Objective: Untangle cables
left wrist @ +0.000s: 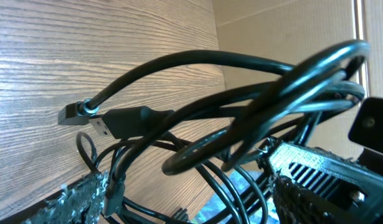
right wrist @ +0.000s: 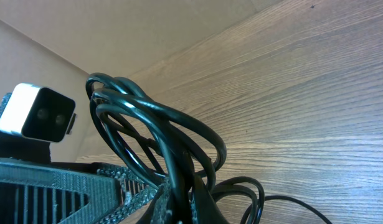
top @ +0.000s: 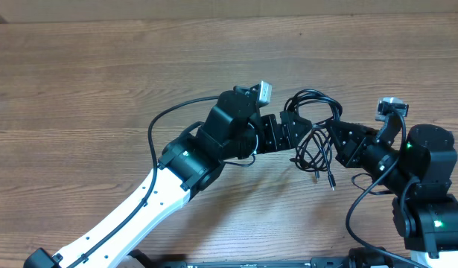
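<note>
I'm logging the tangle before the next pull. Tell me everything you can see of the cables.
The cables are thin, glossy black cords, tangled into one loose bundle of overlapping loops over the wooden table, between the two grippers. The right gripper appears shut on one side of the bundle. The left gripper stands open around the other side. One end carries a metal USB plug, another a small black angled plug.
</note>
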Motion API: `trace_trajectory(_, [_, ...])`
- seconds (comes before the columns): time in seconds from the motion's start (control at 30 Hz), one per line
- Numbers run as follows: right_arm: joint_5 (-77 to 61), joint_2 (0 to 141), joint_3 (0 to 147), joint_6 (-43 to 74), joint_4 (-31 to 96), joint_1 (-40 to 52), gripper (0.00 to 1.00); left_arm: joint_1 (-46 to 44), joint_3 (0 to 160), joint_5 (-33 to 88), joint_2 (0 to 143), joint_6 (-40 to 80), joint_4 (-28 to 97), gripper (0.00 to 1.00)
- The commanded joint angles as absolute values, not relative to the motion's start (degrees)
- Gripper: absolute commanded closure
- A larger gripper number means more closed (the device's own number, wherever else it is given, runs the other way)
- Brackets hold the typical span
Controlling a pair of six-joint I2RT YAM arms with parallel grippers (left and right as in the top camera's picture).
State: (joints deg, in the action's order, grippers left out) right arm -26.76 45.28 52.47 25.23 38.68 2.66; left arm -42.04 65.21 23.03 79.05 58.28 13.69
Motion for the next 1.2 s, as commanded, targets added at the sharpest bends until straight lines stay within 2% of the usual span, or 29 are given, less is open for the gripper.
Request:
trace_trajectory(0.0, [-27.09,45.01,53.76,25.34,38.26,2.50,0.96,-42.59,66.52,21.85,79.42,60.93,13.08,0.13])
trace_trajectory(0.43, [-27.11,45.01,53.76,25.34,38.98,2.50,0.96,-43.97,66.52,22.31,79.42,66.94,12.82,0.09])
trace_trajectory(1.03, [-32.53,45.01,53.76,25.30,39.55,2.55,0.96,-44.29,66.52,16.25,80.86,69.30,13.23,0.10])
trace_trajectory(1.1, [-32.97,45.01,53.76,25.30,39.57,2.55,0.96,-44.29,66.52,16.34,81.95,69.49,13.21,0.14])
trace_trajectory(1.17, [-33.43,45.01,53.74,25.28,39.62,2.55,0.96,-44.29,66.52,16.58,83.13,70.35,13.15,0.24])
